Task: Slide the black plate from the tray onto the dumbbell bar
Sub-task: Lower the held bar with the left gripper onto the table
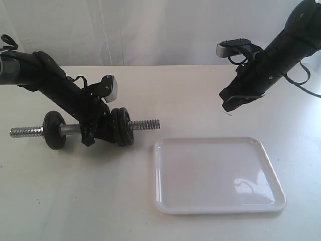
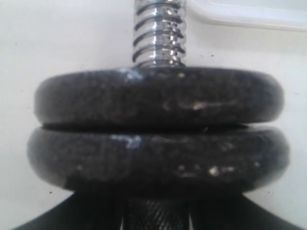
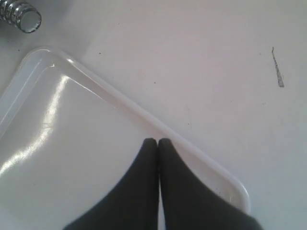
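Bright hazy light, glare on tray [image 1: 215,173]

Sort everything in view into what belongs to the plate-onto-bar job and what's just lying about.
Job: dumbbell bar, held by the left gripper; outer black plate by its threaded end; white tray; right gripper, shut near the tray.

Not part of it: inner black plate beside it; lone black plate at the bar's other end; thin scrap on the table.

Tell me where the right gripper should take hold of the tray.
Pinch the far rim of the tray from above, one finger inside, one outside. It lies flat and is too wide to span; the raised rim is likely its only graspable edge.
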Action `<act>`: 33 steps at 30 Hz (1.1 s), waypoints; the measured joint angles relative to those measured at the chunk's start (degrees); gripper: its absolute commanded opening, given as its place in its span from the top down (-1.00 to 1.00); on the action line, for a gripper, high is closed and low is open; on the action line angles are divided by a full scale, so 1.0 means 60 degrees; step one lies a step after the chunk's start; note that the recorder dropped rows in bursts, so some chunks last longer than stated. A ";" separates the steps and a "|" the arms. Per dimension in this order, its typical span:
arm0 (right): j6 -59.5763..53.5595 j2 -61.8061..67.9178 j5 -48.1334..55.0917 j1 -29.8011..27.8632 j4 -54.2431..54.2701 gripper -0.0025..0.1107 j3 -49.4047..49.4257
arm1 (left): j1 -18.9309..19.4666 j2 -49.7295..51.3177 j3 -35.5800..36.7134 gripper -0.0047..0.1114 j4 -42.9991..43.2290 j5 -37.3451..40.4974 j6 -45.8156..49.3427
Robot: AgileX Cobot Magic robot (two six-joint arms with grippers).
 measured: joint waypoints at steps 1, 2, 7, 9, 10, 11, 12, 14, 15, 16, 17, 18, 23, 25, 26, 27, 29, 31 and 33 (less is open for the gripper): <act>0.0015 0.0000 0.0000 0.0000 0.0000 0.96 0.0000 | 0.0000 0.0000 0.0000 0.92 0.0000 -0.0104 0.0023; 0.0015 0.0000 0.0000 0.0000 0.0000 0.96 0.0000 | -0.0035 0.0000 0.0000 0.92 -0.0019 -0.0327 0.0034; 0.0015 0.0000 -0.0019 0.0000 0.0000 0.96 0.0096 | -0.0205 0.0000 0.0000 0.92 -0.0277 -0.1047 0.0657; 0.0015 0.0000 -0.0019 0.0000 0.0000 0.96 0.0096 | -0.0263 0.0000 0.0000 0.92 -0.0295 -0.1036 0.0786; 0.0015 0.0000 -0.0033 0.0000 0.0000 0.96 0.0096 | -0.0284 0.0000 0.0000 0.92 -0.0301 -0.0977 0.0856; 0.0015 0.0000 -0.0042 0.0000 0.0000 0.96 0.0096 | -0.0328 0.0000 0.0000 0.92 -0.0316 -0.0951 0.0856; 0.0015 0.0000 -0.0060 0.0000 0.0000 0.96 0.0096 | -0.0371 0.0000 0.0000 0.92 -0.0316 -0.0951 0.0856; 0.0015 0.0000 -0.0068 0.0000 0.0000 0.96 0.0096 | -0.0548 0.0000 0.0000 0.92 -0.0339 -0.1048 0.0818; 0.0015 0.0000 -0.0068 0.0000 0.0000 0.96 0.0096 | -0.0644 0.0000 0.0000 0.92 -0.0348 -0.1091 0.0778; 0.0015 0.0000 -0.0068 0.0000 0.0000 0.96 0.0096 | -0.0695 0.0000 0.0000 0.92 -0.0348 -0.1113 0.0746; 0.0015 0.0000 -0.0068 0.0000 0.0000 0.96 0.0096 | -0.0748 0.0000 0.0000 0.92 -0.0348 -0.1113 0.0710; 0.0015 0.0000 -0.0068 0.0000 0.0000 0.96 0.0096 | -0.0776 0.0000 0.0000 0.92 -0.0348 -0.1113 0.0683; 0.0015 0.0000 -0.0068 0.0000 0.0000 0.96 0.0096 | -0.0813 0.0000 0.0000 0.92 -0.0282 -0.1074 0.0642; 0.0036 0.0000 -0.0068 0.0000 0.0000 0.96 0.0096 | -0.0813 0.0000 0.0000 0.92 -0.0268 -0.1074 0.0618; 0.0036 0.0000 -0.0068 0.0000 0.0000 0.96 0.0096 | -0.0813 0.0000 0.0000 0.92 -0.0268 -0.1074 0.0604; 0.0036 0.0000 -0.0068 0.0000 0.0000 0.96 0.0096 | -0.0813 0.0000 0.0000 0.92 -0.0268 -0.1074 0.0604; 0.0036 0.0000 -0.0068 0.0000 0.0077 0.96 0.0096 | -0.0813 0.0000 0.0000 0.85 -0.0268 -0.1074 0.0582; 0.0036 0.0000 -0.0068 0.0000 0.0196 0.96 0.0096 | -0.0813 0.0000 0.0000 0.67 -0.0245 -0.1074 0.0566; 0.0036 0.0000 -0.0068 0.0000 0.0213 0.96 0.0096 | -0.0813 0.0000 0.0000 0.40 -0.0202 -0.1074 0.0510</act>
